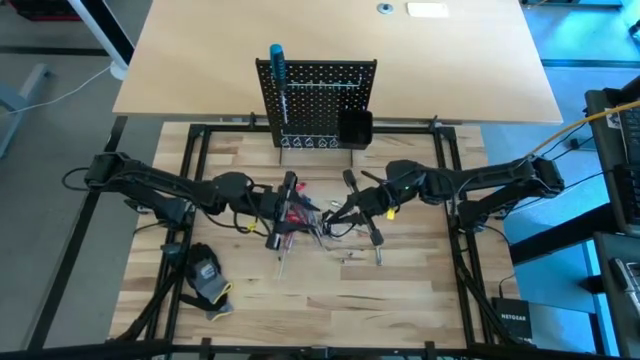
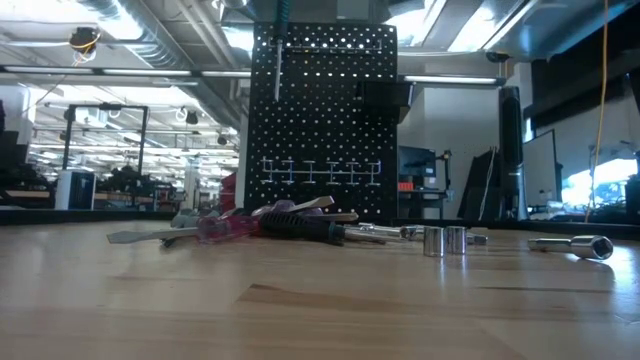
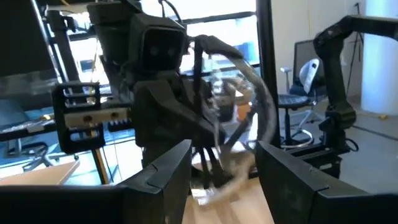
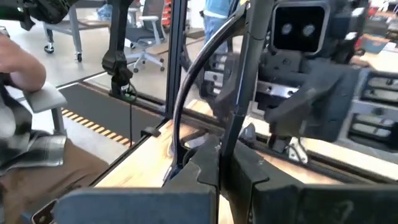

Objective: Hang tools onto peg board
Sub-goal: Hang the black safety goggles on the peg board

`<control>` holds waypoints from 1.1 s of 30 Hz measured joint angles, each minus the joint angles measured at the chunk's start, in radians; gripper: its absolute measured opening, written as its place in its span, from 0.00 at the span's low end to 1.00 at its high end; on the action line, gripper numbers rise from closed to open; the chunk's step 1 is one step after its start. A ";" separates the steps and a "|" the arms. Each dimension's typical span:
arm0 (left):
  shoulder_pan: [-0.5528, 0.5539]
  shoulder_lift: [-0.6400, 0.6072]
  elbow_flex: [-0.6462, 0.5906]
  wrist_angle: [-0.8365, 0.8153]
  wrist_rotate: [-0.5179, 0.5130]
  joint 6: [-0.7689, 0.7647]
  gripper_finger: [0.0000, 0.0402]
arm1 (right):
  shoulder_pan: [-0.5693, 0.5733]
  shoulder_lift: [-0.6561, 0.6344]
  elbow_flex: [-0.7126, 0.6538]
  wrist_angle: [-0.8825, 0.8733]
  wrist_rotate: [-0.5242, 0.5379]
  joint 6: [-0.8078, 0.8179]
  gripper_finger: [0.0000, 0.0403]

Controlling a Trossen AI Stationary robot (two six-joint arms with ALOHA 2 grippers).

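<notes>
1. While both grippers meet over the tools, that heap lies on the table in front of the peg board; one blue screwdriver already hangs at the board's upper left.
2. Left gripper, fingers partly open, holds nothing visible.
3. Right gripper is clamped shut on dark-framed clear safety glasses.
4. Tools likely light, stiff; smooth metal shafts may slip, so grip the thicker plastic handles.
5. Board: black perforated metal, upright, with wire hooks.
</notes>
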 joint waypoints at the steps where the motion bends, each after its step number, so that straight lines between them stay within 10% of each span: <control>1: 0.005 0.010 0.000 0.005 0.002 -0.008 0.42 | 0.000 0.009 0.000 0.007 -0.012 0.000 0.04; 14: 0.017 0.028 0.000 0.009 0.141 -0.046 0.41 | -0.002 0.022 0.000 0.010 0.028 -0.020 0.04; 26: 0.018 0.028 0.000 0.007 0.146 -0.039 0.03 | -0.004 0.020 0.000 0.005 0.090 -0.024 0.04; 33: 0.018 0.028 0.000 0.004 0.167 -0.092 0.01 | 0.000 0.006 0.039 -0.116 0.214 -0.099 0.04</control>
